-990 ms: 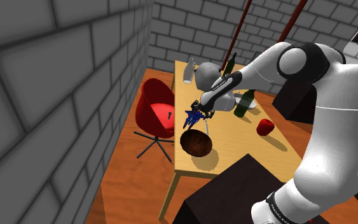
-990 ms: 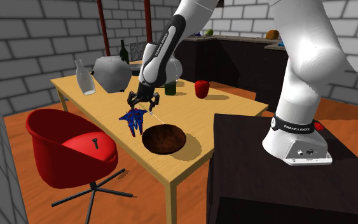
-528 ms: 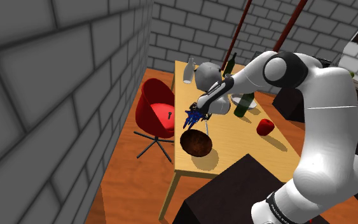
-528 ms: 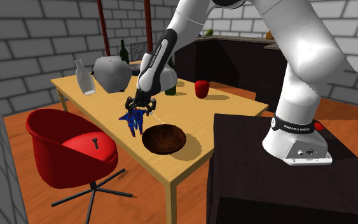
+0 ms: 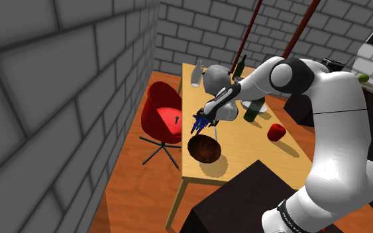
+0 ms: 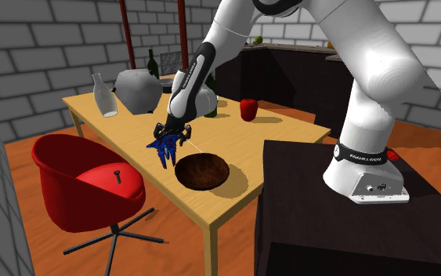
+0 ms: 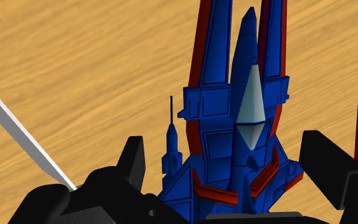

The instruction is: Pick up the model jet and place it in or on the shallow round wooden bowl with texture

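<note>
grasp step: gripper (image 7: 225,159) poised low over the blue-and-red model jet (image 7: 247,121), which lies on the wooden table (image 6: 234,205) just beside the dark round bowl (image 6: 201,170). fingers (image 7: 133,162) stand wide apart, one either side of the fuselage (no clasp evident). next move, by judgement: close squarely, lift, carry across to the bowl.

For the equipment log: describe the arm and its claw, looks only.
The arm is glossy white, built of rounded tubular segments with dark joints. A black band with white lettering circles its base. The claw is all black, with two blocky fingers.
</note>
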